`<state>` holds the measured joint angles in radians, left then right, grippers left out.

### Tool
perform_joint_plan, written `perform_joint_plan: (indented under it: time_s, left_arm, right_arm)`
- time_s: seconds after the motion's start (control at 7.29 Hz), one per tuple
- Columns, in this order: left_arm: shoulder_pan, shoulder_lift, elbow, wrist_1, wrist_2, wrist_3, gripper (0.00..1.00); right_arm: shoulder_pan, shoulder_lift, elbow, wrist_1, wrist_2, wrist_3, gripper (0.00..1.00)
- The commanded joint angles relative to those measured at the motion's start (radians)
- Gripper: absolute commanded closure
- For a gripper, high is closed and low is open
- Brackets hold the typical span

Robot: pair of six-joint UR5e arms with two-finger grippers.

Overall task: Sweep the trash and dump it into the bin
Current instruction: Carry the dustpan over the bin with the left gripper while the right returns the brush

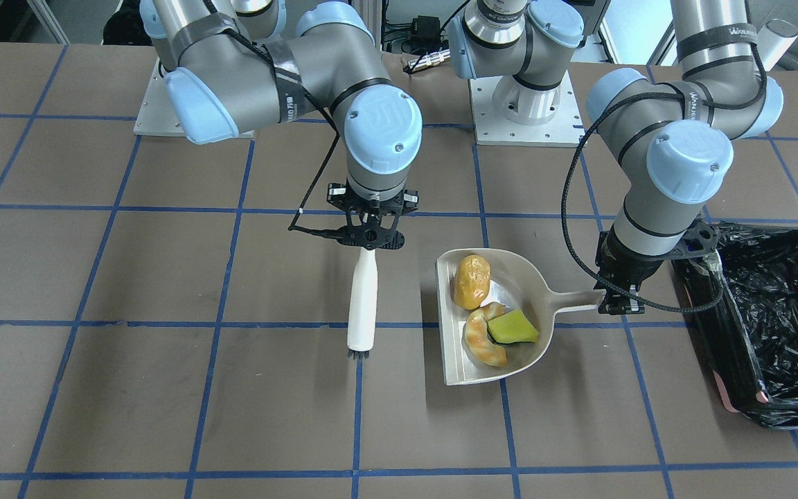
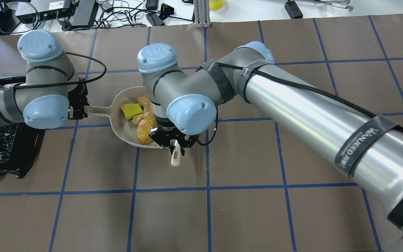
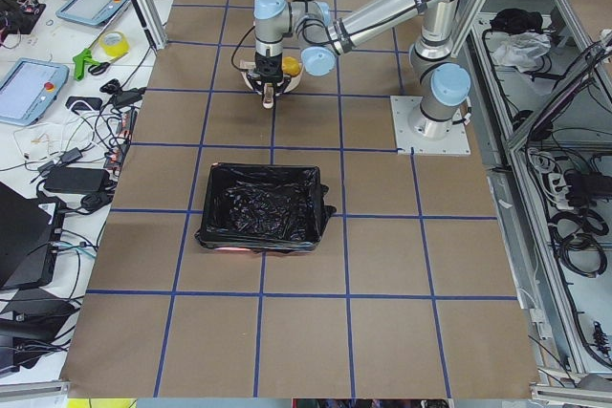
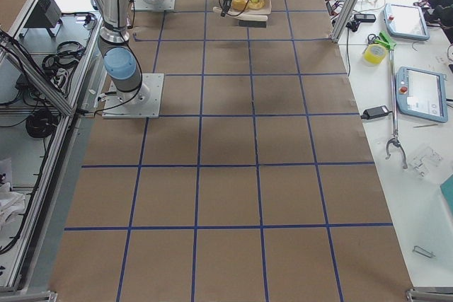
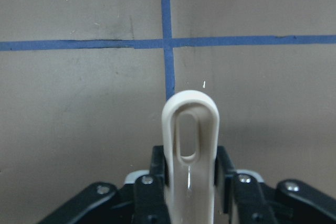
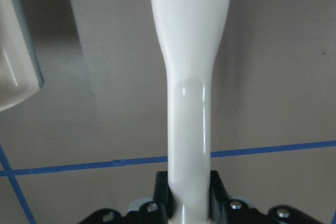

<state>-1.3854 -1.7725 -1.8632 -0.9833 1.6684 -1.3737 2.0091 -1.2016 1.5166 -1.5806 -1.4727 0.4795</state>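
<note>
The left arm [image 1: 648, 215] and right arm [image 1: 316, 76] are silver-grey tubes with pale blue, screw-dotted joint caps [image 1: 688, 161], black cables [image 1: 564, 201] bound by dark, white-lettered straps [image 2: 362, 147], and a black left gripper [image 1: 619, 305] and right gripper [image 1: 370, 242].

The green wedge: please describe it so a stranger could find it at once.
Find the black-lined bin. Beside it is a beige dustpan holding three pieces. The wedge is the only flat, yellow-green one, lying against the tan crescent.
</note>
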Motion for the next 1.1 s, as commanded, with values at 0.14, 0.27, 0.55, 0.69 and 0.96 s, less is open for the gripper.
perform_joint_plan:
  time_s: [0.14,0.27,0.55,0.69,0.96]
  left_arm:
    - [0.127,0.001,0.116,-0.167,-0.279,0.011,1.0]
    - [0.187,0.001,0.137,-0.21,-0.306,0.081,1.0]
    - [0.218,0.008,0.154,-0.215,-0.308,0.13,1.0]
    - [0.247,0.007,0.174,-0.225,-0.309,0.162,1.0]
    - [0.337,0.008,0.194,-0.268,-0.317,0.304,1.0]
  right_arm:
    - [-0.116,-0.021,0.045,0.044,-0.089,-0.186,1.0]
    - [-0.153,-0.038,0.074,0.045,-0.092,-0.182,1.0]
    - [-0.244,-0.073,0.112,0.033,-0.156,-0.199,1.0]
    - [-0.313,-0.081,0.113,0.04,-0.159,-0.276,1.0]
    - [-0.448,-0.087,0.097,-0.004,-0.249,-0.416,1.0]
